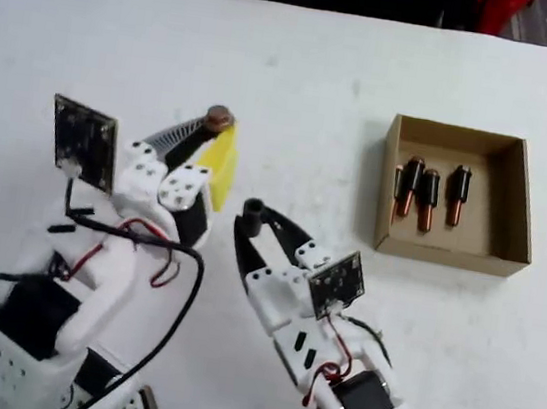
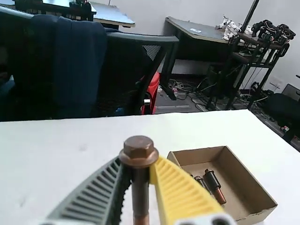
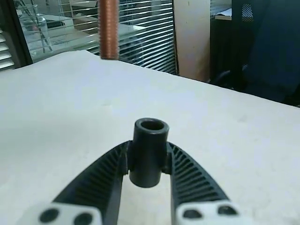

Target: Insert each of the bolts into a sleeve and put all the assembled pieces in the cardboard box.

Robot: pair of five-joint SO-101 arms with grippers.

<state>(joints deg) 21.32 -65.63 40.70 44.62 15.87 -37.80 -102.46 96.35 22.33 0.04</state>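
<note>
1. High view. The left gripper (image 1: 214,131) sits at the left of the white table (image 1: 300,77), closed on a copper bolt (image 1: 219,117). The bolt stands upright with its hex head on top, pinched between a grey finger and a yellow one.
2. The right gripper (image 1: 251,224) is nearer the robot and just to the right, clamped narrow around a black sleeve (image 1: 251,211). Bolt and sleeve are near each other but not touching.
3. The cardboard box (image 1: 524,202) sits well to the right. At least three assembled pieces (image 1: 428,199) lie side by side toward its left half, black collars over copper shanks.
4. Left wrist view. The left gripper (image 2: 139,165) grips the bolt (image 2: 138,152) just under the head, and the shank runs down between the grey finger (image 2: 93,197) and the yellow finger (image 2: 178,192).
5. Beyond it is the cardboard box (image 2: 251,176), open side up, with the assembled pieces (image 2: 213,184) lying inside.
6. Right wrist view. The right gripper (image 3: 149,158) is shut on the sleeve (image 3: 149,150). The sleeve is upright, its open bore faces up, and a black ribbed finger presses on each side.
7. The threaded end of the bolt (image 3: 108,28) hangs farther off, higher than the sleeve's mouth and apart from it, not lined up over the bore.
</note>
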